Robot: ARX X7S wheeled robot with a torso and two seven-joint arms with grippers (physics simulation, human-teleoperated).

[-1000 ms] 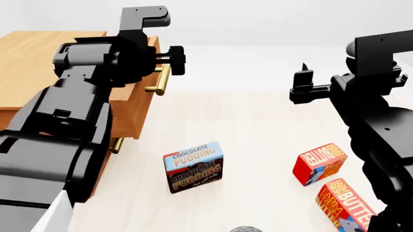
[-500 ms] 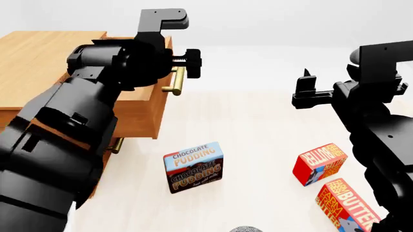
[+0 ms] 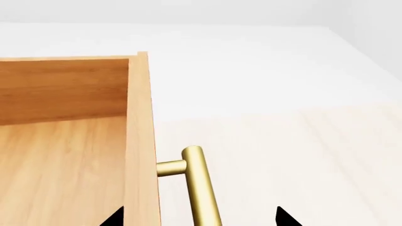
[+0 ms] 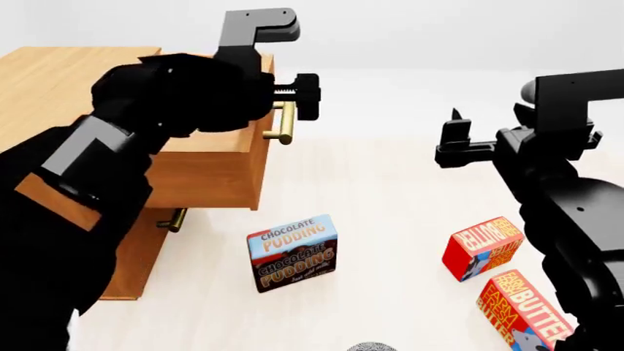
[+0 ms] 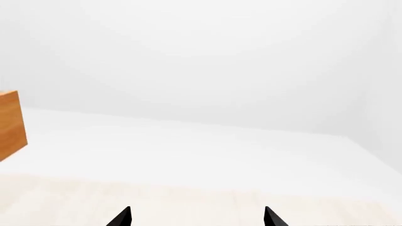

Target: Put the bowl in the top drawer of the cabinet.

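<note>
Sliding further out of the cabinet, the top drawer is now standing well proud of the front, its face having travelled toward the open floor since a second ago, and the left arm has come along with it. The left gripper is sitting at the brass bar handle; in the left wrist view two dark fingertips are showing wide apart, one over the drawer's front board and one on the far side of the bar, so the jaws are straddling it rather than pinching it. The handle's long axis is running level along the drawer face, and the drawer itself is pointing outward from the cabinet toward the middle of the floor. Its pale wooden inside is lying bare in the left wrist view. Below it the lower drawer's handle is peeking out under the overhang.

The right gripper is hanging in the air, well apart from everything, its two tips spread and holding nothing.

Only a grey speckled sliver of the bowl is showing at the bottom edge of the head view, nearer than the pudding box; which way it is facing I cannot tell. Two red boxes, one and another, are lying near the right arm.
</note>
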